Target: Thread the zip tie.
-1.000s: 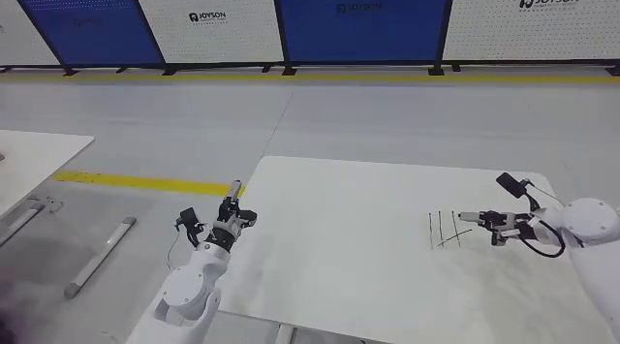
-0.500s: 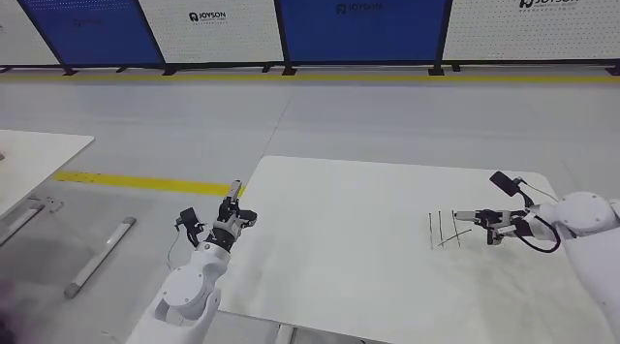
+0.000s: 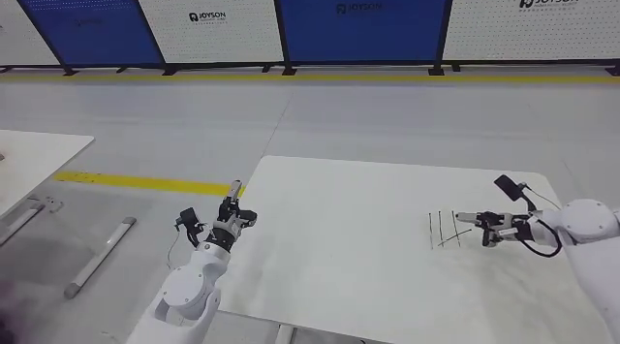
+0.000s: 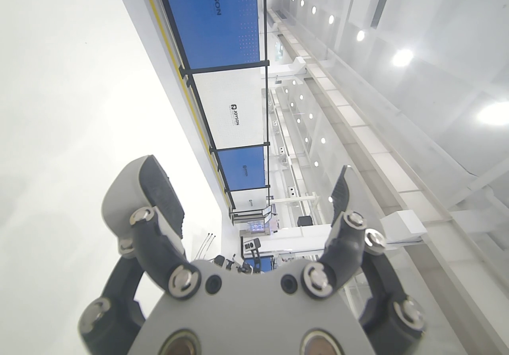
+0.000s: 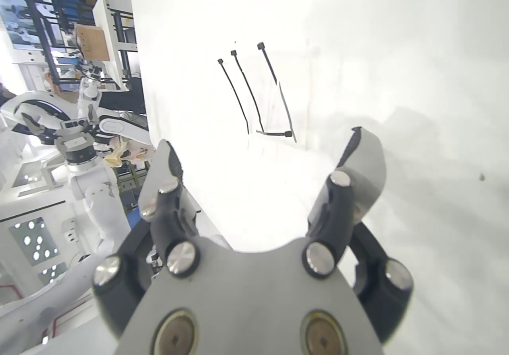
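Four thin black plastic zip ties (image 3: 441, 230) (image 5: 247, 89) lie flat on the white rectangular desk (image 3: 349, 247) (image 5: 358, 14) (image 4: 59, 54), toward its right side. Three lie side by side, roughly parallel, with their square heads toward the far edge. The fourth, crossing zip tie (image 3: 455, 237) (image 5: 274, 132) lies aslant over the near ends of the middle and right ones.

Right gripper (image 3: 467, 216) (image 5: 264, 141): grey metal with black pads, just beside the zip ties on their right and pointing at them. Fingers (image 5: 364, 149) apart, nothing between them. They do not touch the desk.

Left gripper (image 3: 233, 192) (image 4: 244, 173): same make, at the left edge of the desk, well apart from the zip ties and pointing toward the far wall. Fingers (image 4: 159, 189) apart, holding nothing.

Surroundings: row of blue and white perforated panels (image 3: 363, 5) along the back of the room; grey floor with a yellow line (image 3: 145, 183) beside the desk; second white table (image 3: 34, 160) at the far left.
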Robot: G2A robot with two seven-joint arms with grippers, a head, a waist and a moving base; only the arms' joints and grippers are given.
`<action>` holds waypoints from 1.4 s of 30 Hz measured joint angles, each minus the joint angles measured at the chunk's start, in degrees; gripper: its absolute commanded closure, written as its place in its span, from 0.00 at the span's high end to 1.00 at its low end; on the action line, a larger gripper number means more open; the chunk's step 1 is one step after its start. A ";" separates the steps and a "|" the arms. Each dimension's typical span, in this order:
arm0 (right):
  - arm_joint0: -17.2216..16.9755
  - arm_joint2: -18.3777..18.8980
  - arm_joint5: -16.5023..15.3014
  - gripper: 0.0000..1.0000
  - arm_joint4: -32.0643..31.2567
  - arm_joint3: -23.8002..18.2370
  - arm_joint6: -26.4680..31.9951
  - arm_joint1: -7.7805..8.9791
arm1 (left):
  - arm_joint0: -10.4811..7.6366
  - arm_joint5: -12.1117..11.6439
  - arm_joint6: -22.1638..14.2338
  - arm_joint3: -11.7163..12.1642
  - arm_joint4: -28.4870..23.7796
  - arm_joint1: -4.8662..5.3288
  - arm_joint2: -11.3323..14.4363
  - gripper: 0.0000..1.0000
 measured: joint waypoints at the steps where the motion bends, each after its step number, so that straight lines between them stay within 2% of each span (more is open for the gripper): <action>1: 0.04 0.21 -0.74 0.43 0.88 0.65 0.44 0.00 | 0.00 0.00 0.00 0.00 0.00 0.00 0.00 1.00; 4: 0.26 0.74 -2.37 0.42 2.70 2.41 1.26 0.07 | 0.00 0.00 0.00 0.00 0.00 0.00 0.00 1.00; 6: 0.46 0.88 -2.93 0.49 3.24 3.36 1.46 0.12 | 0.00 0.00 0.00 0.00 0.00 0.00 0.00 1.00; 7: 0.59 0.87 -3.07 0.81 3.36 3.92 1.45 0.12 | 0.00 0.00 0.00 0.00 0.00 0.00 0.00 1.00; 8: 0.68 0.85 -3.15 1.00 3.44 4.30 1.39 0.11 | 0.00 0.00 0.00 0.00 0.00 0.00 0.00 1.00; 16: 0.33 2.48 -6.35 1.00 5.97 6.81 1.83 0.99 | 0.00 0.00 0.00 0.00 0.00 0.00 0.00 1.00; 21: -2.02 5.11 -6.43 1.00 9.38 4.10 3.95 2.44 | 0.00 0.00 0.00 0.00 0.00 0.00 0.00 1.00; 25: -2.90 4.52 -6.30 1.00 8.00 2.52 2.86 2.61 | 0.00 0.00 0.00 0.00 0.00 0.00 0.00 1.00; 27: -2.50 3.91 -5.76 0.86 7.55 2.43 2.11 2.36 | 0.00 0.00 0.00 0.00 0.00 0.00 0.00 1.00; 28: -2.11 3.52 -5.33 0.85 7.22 2.42 1.58 2.19 | 0.00 0.00 0.00 0.00 0.00 0.00 0.00 1.00; 29: -1.83 3.23 -5.03 0.71 6.99 2.44 1.28 2.07 | 0.00 0.00 0.00 0.00 0.00 0.00 0.00 1.00; 30: -1.42 2.81 -4.57 0.65 6.51 2.51 0.93 1.93 | 0.00 0.00 0.00 0.00 0.00 0.00 0.00 1.00; 32: -0.80 2.11 -3.75 0.65 5.61 2.71 0.42 1.71 | 0.00 0.00 0.00 0.00 0.00 0.00 0.00 1.00; 34: -0.20 1.35 -3.02 0.57 4.93 3.15 0.28 1.41 | 0.00 0.00 0.00 0.00 0.00 0.00 0.00 1.00; 36: 0.33 0.66 -2.57 0.53 4.57 3.81 0.30 1.10 | 0.00 0.00 0.00 0.00 0.00 0.00 0.00 1.00; 40: 0.92 -0.53 -2.24 0.52 4.28 5.36 0.13 0.43 | 0.00 0.00 0.00 0.00 0.00 0.00 0.00 1.00; 42: 1.22 -0.95 -2.24 0.48 4.25 6.27 -0.04 0.16 | 0.00 0.00 0.00 0.00 0.00 0.00 0.00 1.00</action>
